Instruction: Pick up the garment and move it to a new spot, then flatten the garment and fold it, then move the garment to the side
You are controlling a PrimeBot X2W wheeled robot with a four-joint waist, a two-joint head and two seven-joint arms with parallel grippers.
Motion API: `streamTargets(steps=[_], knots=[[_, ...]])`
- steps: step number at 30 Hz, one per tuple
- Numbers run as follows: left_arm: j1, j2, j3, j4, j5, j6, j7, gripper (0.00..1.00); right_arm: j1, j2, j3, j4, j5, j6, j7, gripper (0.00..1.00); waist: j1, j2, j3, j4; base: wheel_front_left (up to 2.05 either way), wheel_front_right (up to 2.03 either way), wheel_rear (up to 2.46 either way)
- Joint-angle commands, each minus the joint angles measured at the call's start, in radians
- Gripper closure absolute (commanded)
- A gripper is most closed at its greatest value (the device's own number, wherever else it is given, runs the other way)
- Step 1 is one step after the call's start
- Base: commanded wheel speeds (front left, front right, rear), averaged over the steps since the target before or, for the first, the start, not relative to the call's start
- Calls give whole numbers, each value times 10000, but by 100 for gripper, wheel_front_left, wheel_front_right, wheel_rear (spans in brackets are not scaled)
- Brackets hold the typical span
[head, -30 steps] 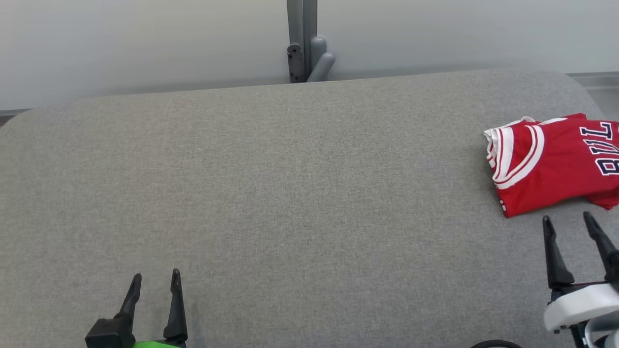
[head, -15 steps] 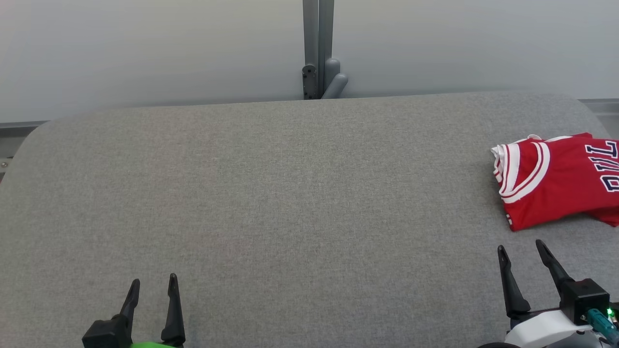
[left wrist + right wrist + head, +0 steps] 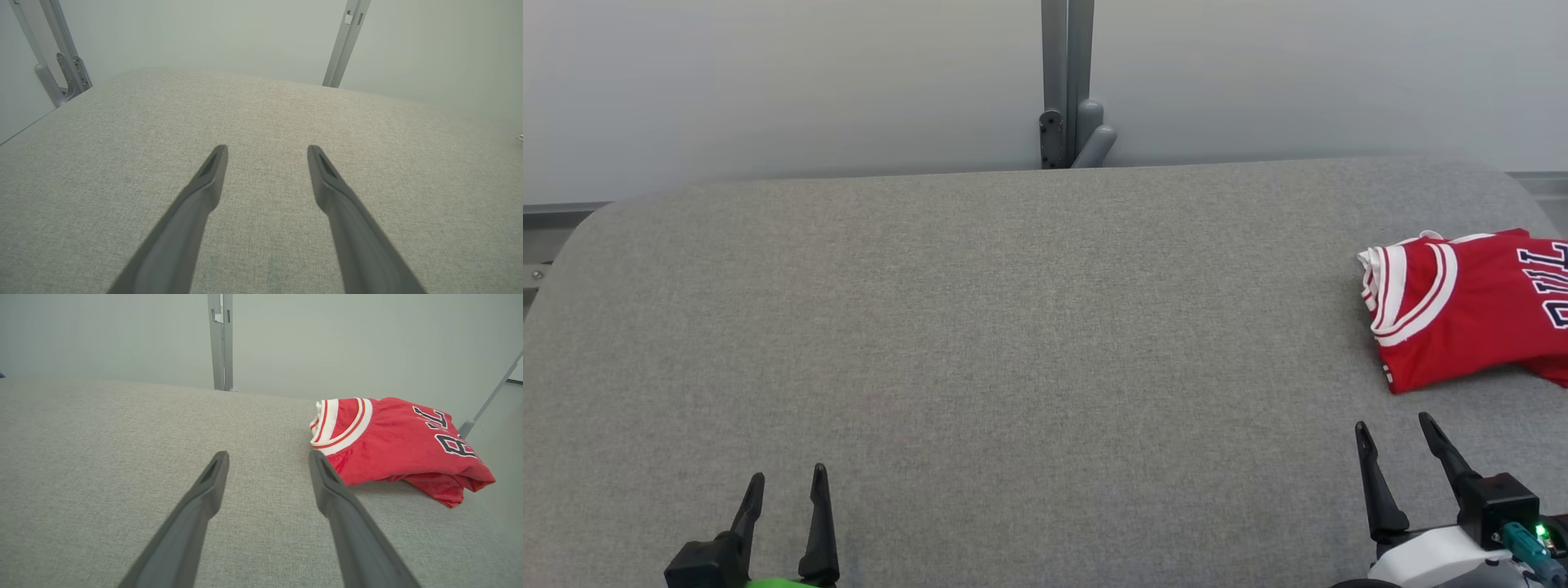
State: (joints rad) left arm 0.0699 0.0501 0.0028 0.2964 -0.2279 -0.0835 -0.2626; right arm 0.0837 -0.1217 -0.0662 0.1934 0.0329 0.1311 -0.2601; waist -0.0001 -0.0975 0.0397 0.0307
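Note:
The garment point(image 3: 1470, 306) is a red jersey with white trim and dark letters, lying folded at the right edge of the grey padded table point(image 3: 1013, 327). In the right wrist view the garment point(image 3: 392, 445) lies just ahead and to the right of my fingers. My right gripper point(image 3: 1392, 429) stands open and empty at the lower right, a short way in front of the jersey and apart from it. Over bare fabric at the lower left, my left gripper point(image 3: 788, 482) is open too, with nothing between its fingers point(image 3: 204, 192).
A grey metal post with a bracket point(image 3: 1068, 98) rises behind the table's far edge against a pale wall. The table's rounded corners show at the far left and far right. Another slanted post point(image 3: 345, 41) stands behind the table in the left wrist view.
The head camera has tilted, so the whole scene sits lower. My right gripper has drawn back and to the left, away from the jersey. The left gripper and the garment have stayed put.

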Motion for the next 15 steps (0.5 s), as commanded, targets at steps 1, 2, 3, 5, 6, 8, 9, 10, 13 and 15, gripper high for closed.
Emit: streamTargets(steps=[1,2,3,5,6,8,9,10,13,15], knots=[[-108,12,8,-7,-18,7,-24,0,-50,-5,-15,25,9,-9,-39,0,1,1,-3,6,0,0,0],[-102,12,5,-15,-8,2,-24,0,-44,1,-16,39,4,-9,-39,0,1,1,-14,9,0,0,0],[-90,12,12,-27,9,0,-24,0,-37,10,-32,55,1,-9,-39,0,1,1,-21,10,0,0,0],[-64,12,48,-51,40,-3,-24,0,-42,27,-54,65,-2,-9,-40,0,1,1,-23,11,0,0,0],[0,-2,2,-15,2,0,0,0,-50,40,-46,50,0,0,0,0,1,0,-24,12,0,0,0],[-14,-1,7,-25,3,-1,-1,0,-62,41,-48,42,-1,0,-1,0,1,0,-11,7,0,0,0],[-24,-1,10,-29,4,-2,-1,0,-72,42,-51,38,-2,0,-2,0,1,0,-5,5,0,0,0],[-35,-1,13,-32,4,-3,-1,0,-82,43,-54,36,-4,0,-2,0,1,0,1,3,0,0,0],[-79,1,29,-42,8,-11,-2,0,-122,47,-58,26,-15,-1,-4,0,1,0,28,-7,0,0,0],[-99,1,38,-47,9,-15,-3,0,-141,37,-39,1,-29,-1,-5,0,1,0,40,-13,0,0,0]])
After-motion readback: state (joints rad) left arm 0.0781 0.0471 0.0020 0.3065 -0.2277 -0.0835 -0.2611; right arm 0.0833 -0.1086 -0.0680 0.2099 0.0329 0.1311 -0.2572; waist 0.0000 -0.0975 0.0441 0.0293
